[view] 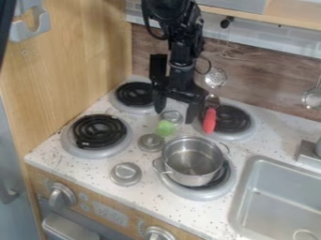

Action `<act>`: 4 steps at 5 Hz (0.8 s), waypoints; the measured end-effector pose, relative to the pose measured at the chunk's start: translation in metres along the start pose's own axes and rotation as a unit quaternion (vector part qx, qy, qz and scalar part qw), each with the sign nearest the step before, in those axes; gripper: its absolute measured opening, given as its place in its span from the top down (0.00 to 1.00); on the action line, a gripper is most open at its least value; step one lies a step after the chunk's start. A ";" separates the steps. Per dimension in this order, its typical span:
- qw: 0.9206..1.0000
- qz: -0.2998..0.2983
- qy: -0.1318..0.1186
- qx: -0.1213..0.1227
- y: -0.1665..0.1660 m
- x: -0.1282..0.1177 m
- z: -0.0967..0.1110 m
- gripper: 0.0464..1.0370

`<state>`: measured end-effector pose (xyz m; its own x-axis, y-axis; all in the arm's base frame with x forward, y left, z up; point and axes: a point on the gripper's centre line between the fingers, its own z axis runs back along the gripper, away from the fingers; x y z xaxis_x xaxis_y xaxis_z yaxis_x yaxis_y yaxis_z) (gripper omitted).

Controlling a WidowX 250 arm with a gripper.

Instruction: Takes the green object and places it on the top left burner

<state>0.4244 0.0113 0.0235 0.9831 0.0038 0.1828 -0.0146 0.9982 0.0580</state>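
My jaws point(176, 110) hung apart over the white desk point(147, 192), the green object point(165, 128) below between two metal knobs point(150, 142), a pot point(193, 161) near it on the front right burner point(201, 193), a red-handled spoon point(209, 121) over the back right burner's point(233, 120) edge.

The gripper point(175, 113) hangs open near the green thing point(165, 128) on the stove point(94, 166). A pot point(192, 161) sits on the bottom right burner point(207, 193). A red spoon point(209, 121) is at the top right one.
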 end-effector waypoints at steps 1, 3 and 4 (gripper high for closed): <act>1.000 0.001 0.023 0.000 -0.002 -0.009 -0.017 0.04; 0.998 0.026 0.048 0.012 0.005 -0.010 -0.035 0.04; 0.997 0.046 0.062 0.006 0.011 -0.003 -0.044 0.04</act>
<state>0.4291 0.0253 -0.0198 0.9925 0.1029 0.0653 -0.1068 0.9925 0.0594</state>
